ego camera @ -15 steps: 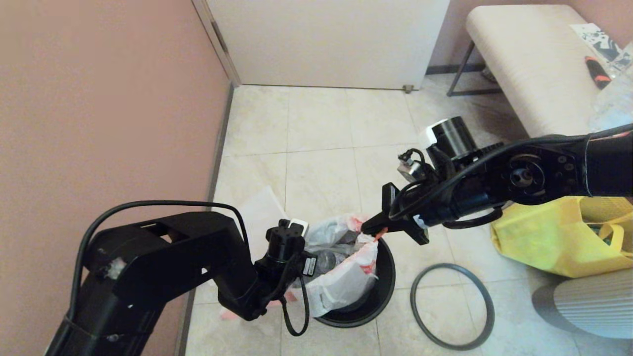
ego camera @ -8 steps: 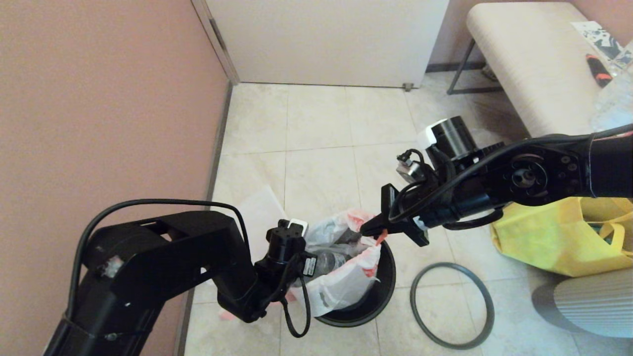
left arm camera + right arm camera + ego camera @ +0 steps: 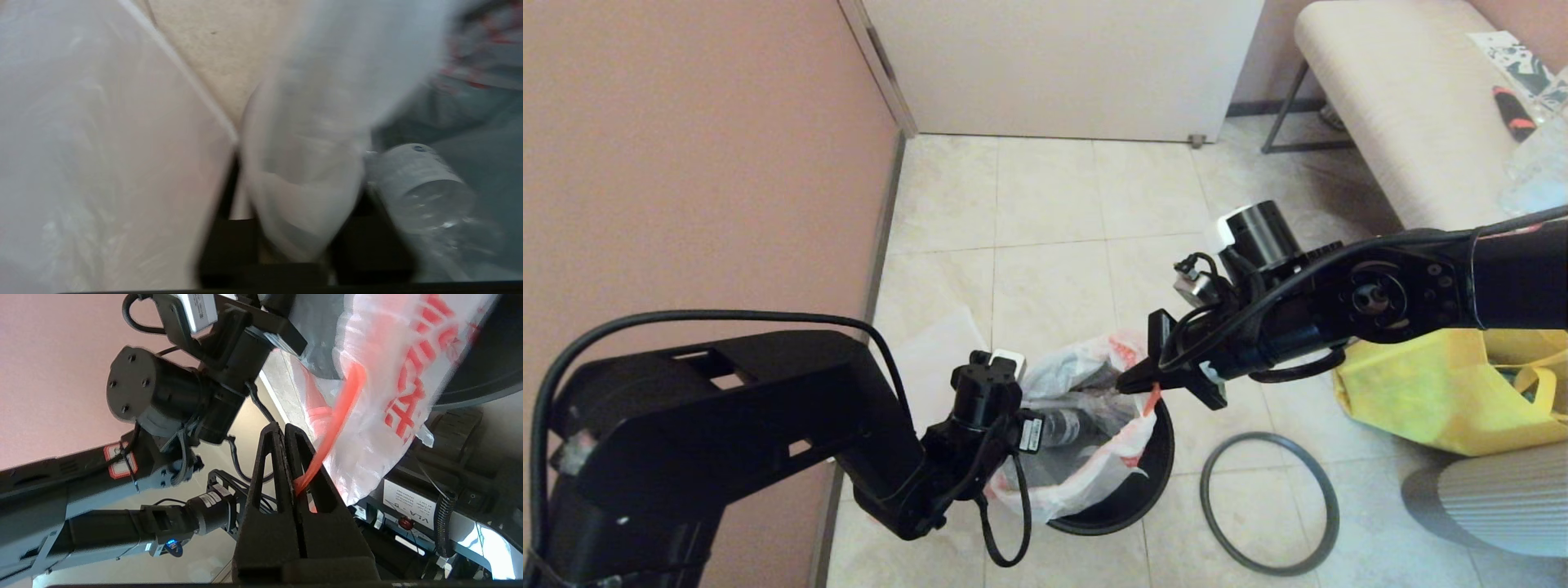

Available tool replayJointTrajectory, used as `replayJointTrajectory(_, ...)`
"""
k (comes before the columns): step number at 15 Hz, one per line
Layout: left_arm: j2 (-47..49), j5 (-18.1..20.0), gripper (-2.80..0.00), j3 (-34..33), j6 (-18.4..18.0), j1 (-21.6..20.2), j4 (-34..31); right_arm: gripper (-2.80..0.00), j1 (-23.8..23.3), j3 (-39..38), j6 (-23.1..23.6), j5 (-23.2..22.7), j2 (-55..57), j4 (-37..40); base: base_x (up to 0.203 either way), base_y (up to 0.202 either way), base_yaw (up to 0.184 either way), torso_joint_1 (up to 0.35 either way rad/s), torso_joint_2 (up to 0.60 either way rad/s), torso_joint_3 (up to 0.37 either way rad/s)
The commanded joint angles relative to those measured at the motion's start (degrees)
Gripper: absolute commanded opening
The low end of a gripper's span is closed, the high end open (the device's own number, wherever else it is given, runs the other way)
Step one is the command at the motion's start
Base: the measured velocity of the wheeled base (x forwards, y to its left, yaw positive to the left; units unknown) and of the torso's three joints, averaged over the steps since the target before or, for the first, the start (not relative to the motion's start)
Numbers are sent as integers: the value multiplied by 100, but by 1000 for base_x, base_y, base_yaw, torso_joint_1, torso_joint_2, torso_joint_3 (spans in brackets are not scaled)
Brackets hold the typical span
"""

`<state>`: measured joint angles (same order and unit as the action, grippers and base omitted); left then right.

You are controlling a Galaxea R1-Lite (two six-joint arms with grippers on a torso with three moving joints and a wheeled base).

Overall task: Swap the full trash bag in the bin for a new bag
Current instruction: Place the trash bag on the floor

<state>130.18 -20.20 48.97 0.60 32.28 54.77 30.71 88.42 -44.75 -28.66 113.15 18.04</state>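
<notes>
you are in the lifting-out step: the full trash bag (image 3: 1086,445) sits in the bin (image 3: 1156,469), just below the middle of the head view, its mouth pulled open with clear bottles (image 3: 1062,425) showing inside.

your right gripper (image 3: 1127,380) comes in from about 3 o'clock and stands over the bag's far edge, at roughly 1 o'clock on the bin. its jaws are pressed together on the bag's orange-red handle (image 3: 333,424); the right wrist view shows the strap running into the seam between the two fingers.

your left gripper (image 3: 296,241) is down at the bag's near-left edge, about 9 o'clock on the bin, hidden behind its own wrist in the head view. in the left wrist view a fold of white film lies between its dark fingers (image 3: 231,241), but you cannot tell whether they pinch it or stand loose around it.

the loose dark grey hoop (image 3: 1270,502) lies flat on the floor (image 3: 1054,204) at 3 o'clock of the bin, apart from it. a yellow tote (image 3: 1437,392) lies farther right.

next, i judge, you need a sure hold on the left side before any lift. then raise both sides evenly and straight up, so the thin film does not tear and the bin does not tip.
</notes>
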Motion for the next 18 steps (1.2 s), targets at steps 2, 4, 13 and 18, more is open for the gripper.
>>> replayJointTrajectory(2, 15, 6, 0, 83, 97, -11, 42, -280, -3, 9, -16, -8, 14, 6, 0, 0, 0, 0, 0, 0)
replayJointTrajectory(4, 58, 48, 0, 137, 200, -11, 35, -280, -27, 50, -16, 6, -30, 24, 0, 0, 0, 0, 0, 0)
replayJointTrajectory(13, -829, 543, 0, 154, 752, -365, -652, -280, -102, 731, 10, 474, -170, 473, 0, 0, 0, 0, 0, 0)
replayJointTrajectory(18, -1907, 571, -280, 207, 763, -507, -1431, -280, 304, 1125, 29, 828, -220, 961, 0, 0, 0, 0, 0, 0)
